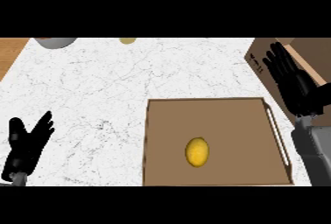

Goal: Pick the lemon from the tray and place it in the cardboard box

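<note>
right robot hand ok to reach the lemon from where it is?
Probably yes. The lemon lies alone in the open tray with nothing over or beside it. The right robot hand is open, up by the box, beyond the tray's far right corner; only the low tray rim lies between.

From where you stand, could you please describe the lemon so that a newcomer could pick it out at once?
Find the brown tray on the white marble counter, at the view's lower right. The lemon lies alone on it, a little below its middle. It is the only yellow oval there, clear of both hands.
</note>
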You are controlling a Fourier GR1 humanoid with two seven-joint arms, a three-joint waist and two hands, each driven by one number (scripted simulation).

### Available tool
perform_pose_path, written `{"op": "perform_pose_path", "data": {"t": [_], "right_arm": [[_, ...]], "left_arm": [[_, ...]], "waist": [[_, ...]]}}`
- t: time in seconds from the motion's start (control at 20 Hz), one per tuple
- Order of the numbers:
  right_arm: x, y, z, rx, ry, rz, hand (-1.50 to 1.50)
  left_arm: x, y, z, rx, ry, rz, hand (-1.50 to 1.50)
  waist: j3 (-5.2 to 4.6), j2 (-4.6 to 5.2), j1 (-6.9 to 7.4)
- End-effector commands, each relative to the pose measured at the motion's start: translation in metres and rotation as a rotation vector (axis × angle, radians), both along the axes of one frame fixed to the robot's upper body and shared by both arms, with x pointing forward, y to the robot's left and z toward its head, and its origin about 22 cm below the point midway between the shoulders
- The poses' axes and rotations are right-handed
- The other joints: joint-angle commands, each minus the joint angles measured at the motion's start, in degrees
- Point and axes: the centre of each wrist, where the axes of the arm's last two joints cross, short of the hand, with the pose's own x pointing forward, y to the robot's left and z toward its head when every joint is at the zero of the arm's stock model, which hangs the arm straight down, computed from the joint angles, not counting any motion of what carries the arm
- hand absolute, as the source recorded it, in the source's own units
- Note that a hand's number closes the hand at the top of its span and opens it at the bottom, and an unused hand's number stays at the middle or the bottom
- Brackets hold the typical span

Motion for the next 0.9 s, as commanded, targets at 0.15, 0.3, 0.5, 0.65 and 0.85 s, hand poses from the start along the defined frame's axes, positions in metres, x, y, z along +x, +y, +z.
{"op": "perform_pose_path", "data": {"t": [0.15,0.3,0.5,0.65,0.85], "right_arm": [[-0.042,0.025,-0.021,0.013,0.028,-0.334,-1.5],[-0.058,-0.053,-0.029,-0.379,0.046,-0.641,-1.5],[-0.08,0.014,-0.019,-0.199,-0.287,-0.794,-1.5],[-0.11,0.047,-0.022,-0.286,-0.388,-0.754,-1.5],[-0.145,0.078,-0.043,-0.423,-0.234,-0.649,-1.5]], "left_arm": [[0.016,-0.01,0.039,-0.077,-0.244,-0.043,0.0],[0.022,-0.018,0.045,-0.13,-0.296,-0.032,0.0],[0.018,-0.021,0.047,-0.192,-0.335,-0.048,0.0],[0.013,-0.018,0.052,-0.194,-0.336,-0.08,0.0],[0.013,-0.023,0.056,-0.213,-0.359,-0.098,0.0]], "waist": [[-0.71,-1.47,-3.1],[-2.0,-1.97,-7.64],[-0.99,-2.27,-6.14],[-0.95,-1.72,-4.63],[-1.17,-0.97,-3.37]]}}
